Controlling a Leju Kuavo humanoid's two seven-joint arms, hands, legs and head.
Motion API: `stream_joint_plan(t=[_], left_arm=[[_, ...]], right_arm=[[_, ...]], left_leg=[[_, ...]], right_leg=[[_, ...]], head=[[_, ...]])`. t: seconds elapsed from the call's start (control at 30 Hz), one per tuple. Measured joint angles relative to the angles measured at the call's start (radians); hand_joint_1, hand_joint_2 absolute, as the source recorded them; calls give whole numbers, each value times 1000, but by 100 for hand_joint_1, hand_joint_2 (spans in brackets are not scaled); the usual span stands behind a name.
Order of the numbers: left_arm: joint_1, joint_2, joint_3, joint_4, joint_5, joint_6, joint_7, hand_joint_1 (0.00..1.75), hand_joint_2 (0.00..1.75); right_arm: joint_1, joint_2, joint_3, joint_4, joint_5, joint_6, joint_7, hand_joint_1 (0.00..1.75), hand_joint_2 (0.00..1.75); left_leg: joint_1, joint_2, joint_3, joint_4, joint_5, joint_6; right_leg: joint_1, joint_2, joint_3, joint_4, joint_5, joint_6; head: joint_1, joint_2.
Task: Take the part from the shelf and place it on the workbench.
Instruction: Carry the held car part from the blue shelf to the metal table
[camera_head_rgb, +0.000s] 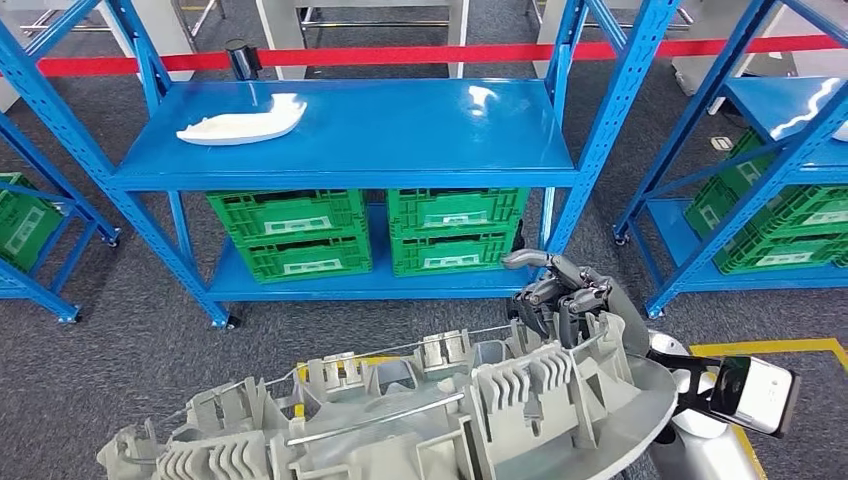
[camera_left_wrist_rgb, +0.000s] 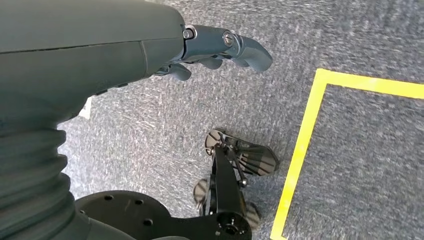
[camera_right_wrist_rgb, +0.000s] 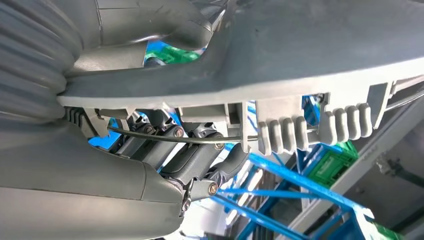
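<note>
I see the long grey moulded plastic part (camera_head_rgb: 420, 415), ribbed with clips and a thin wire along it, held off the shelf and lying roughly level, ribbed side up, above the grey carpet. My right hand (camera_head_rgb: 565, 298) grips its right end.

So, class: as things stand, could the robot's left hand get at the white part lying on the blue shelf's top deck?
Probably not. The left hand hangs over the floor, and the grey part held by the right hand lies between robot and white part.
</note>
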Motion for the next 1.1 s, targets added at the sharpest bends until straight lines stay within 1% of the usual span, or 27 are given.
stream_joint_plan(t=[0.03,0.07,0.1,0.17,0.23,0.3,0.33,0.37,0.4,0.43,0.47,0.53,0.57,0.6,0.63,0.67,0.7,0.73,0.77,0.83,0.87,0.9,0.93,0.97,1.03,1.07,1.1], left_arm=[[0,-1,1,0,0,1,-2,0,175],[-1,-1,2,0,0,2,-3,0,175],[-1,-1,2,0,0,3,-4,0,175],[-2,-1,3,-1,-1,4,-5,0,175],[-3,-2,3,-2,-3,4,-9,0,175],[-1,-4,3,-2,-5,4,-12,0,175],[0,-4,4,-1,-6,4,-12,0,175],[1,-4,5,-1,-7,5,-9,0,175],[2,-4,7,-1,-9,5,-6,0,175],[3,-3,9,0,-11,7,-2,0,175],[3,-2,11,0,-14,9,3,0,175],[3,-1,15,0,-18,16,13,0,175],[3,0,16,0,-19,20,18,0,175],[4,2,17,1,-21,23,22,0,175],[4,3,18,1,-22,25,25,0,175],[3,4,19,1,-23,26,29,0,175],[3,6,19,0,-22,27,33,0,175],[3,7,21,0,-21,27,37,0,175],[3,9,23,0,-19,30,43,0,175],[6,12,33,0,-15,40,56,0,175],[7,13,38,0,-14,45,63,0,175],[8,13,41,0,-13,47,68,0,175],[8,14,43,0,-13,48,73,0,175],[6,14,44,0,-14,47,78,0,175],[2,14,44,0,-21,47,83,0,175],[0,15,44,0,-26,46,84,0,175],[-2,16,44,0,-31,44,84,0,175]], right_arm=[[0,0,0,0,0,0,-1,175,175],[-1,0,0,0,0,1,-2,175,175],[0,0,-1,0,0,1,-3,175,175],[1,0,-2,0,2,2,-4,175,175],[3,0,-4,0,6,1,-7,175,175],[7,3,-5,-1,13,0,-9,175,175],[11,5,-6,-1,18,1,-9,175,175],[15,6,-6,-1,22,3,-10,175,175],[20,6,-6,-1,27,6,-10,175,175],[23,6,-6,-1,31,9,-11,175,175],[26,6,-7,-1,34,11,-12,175,175],[28,6,-12,-1,39,11,-17,175,175],[29,6,-15,-1,41,11,-21,175,175],[33,6,-19,-2,42,11,-26,175,175],[37,6,-23,-2,43,10,-31,175,175],[43,4,-28,-2,44,9,-36,175,175],[50,2,-33,-3,45,7,-41,175,175],[54,-1,-38,-4,45,5,-47,175,175],[58,-5,-43,-5,45,2,-54,175,175],[66,-12,-49,-6,47,-4,-70,175,175],[74,-15,-49,-6,50,-8,-79,175,175],[83,-18,-50,-6,54,-14,-88,175,175],[92,-22,-51,-6,59,-19,-96,175,175],[98,-26,-52,-6,63,-23,-102,175,175],[104,-35,-55,-9,67,-27,-110,175,175],[104,-38,-56,-12,67,-29,-112,175,175],[104,-41,-57,-15,66,-31,-111,175,175]], left_leg=[[-2,7,-1,4,-2,-4],[-4,15,-1,6,-3,-9],[-6,22,-1,6,-3,-14],[-6,35,-1,4,-3,-25],[-4,10,-13,35,-27,-37],[0,-33,-60,145,-92,-46],[2,-44,-91,215,-124,-49],[3,-48,-117,271,-143,-50],[4,-49,-127,292,-141,-52],[5,-51,-119,272,-118,-52],[7,-57,-93,216,-80,-52],[13,-99,-32,75,-19,-50],[15,-119,-14,32,-6,-47],[15,-132,-6,12,-5,-44],[12,-131,-5,10,-5,-38],[13,-120,-5,9,-2,-31],[13,-109,-5,6,2,-23],[15,-97,-5,2,5,-15],[16,-84,-6,-2,8,-8],[12,-57,-9,-2,9,-2],[10,-44,-10,-1,9,-1],[8,-30,-10,-1,8,0],[8,-18,-11,0,7,0],[7,-7,-10,1,6,-1],[4,13,-9,6,2,-6],[2,21,-8,8,-1,-11],[-1,29,-7,8,-3,-16]], right_leg=[[4,-17,35,-60,15,-7],[8,-30,55,-98,21,-14],[11,-34,59,-111,20,-20],[10,-15,53,-114,28,-31],[3,2,50,-121,37,-42],[-1,19,47,-123,42,-50],[-1,28,45,-123,43,-51],[-1,38,43,-123,44,-51],[-1,49,43,-122,45,-50],[-2,61,43,-121,46,-49],[-3,73,43,-119,47,-47],[-3,95,40,-114,47,-38],[-3,105,35,-113,49,-32],[-3,115,31,-113,52,-24],[-4,125,26,-114,56,-16],[-6,135,23,-117,60,-8],[-6,133,19,-114,59,-2],[-5,119,9,-96,47,1],[-3,96,-11,-55,22,4],[-2,51,-73,78,-45,9],[-2,42,-101,140,-69,11],[-2,38,-114,171,-76,12],[-3,35,-107,164,-64,12],[-2,28,-78,115,-37,10],[2,-8,5,-31,17,2],[5,-23,33,-84,31,-3],[8,-31,46,-110,34,-9]], head=[[0,0],[0,0],[0,0],[-1,0],[-4,0],[-10,0],[-12,0],[-14,0],[-14,0],[-15,0],[-15,0],[-17,0],[-17,0],[-17,0],[-17,0],[-17,0],[-16,0],[-12,0],[-6,0],[3,0],[5,0],[5,0],[5,0],[6,0],[7,0],[6,0],[6,0]])
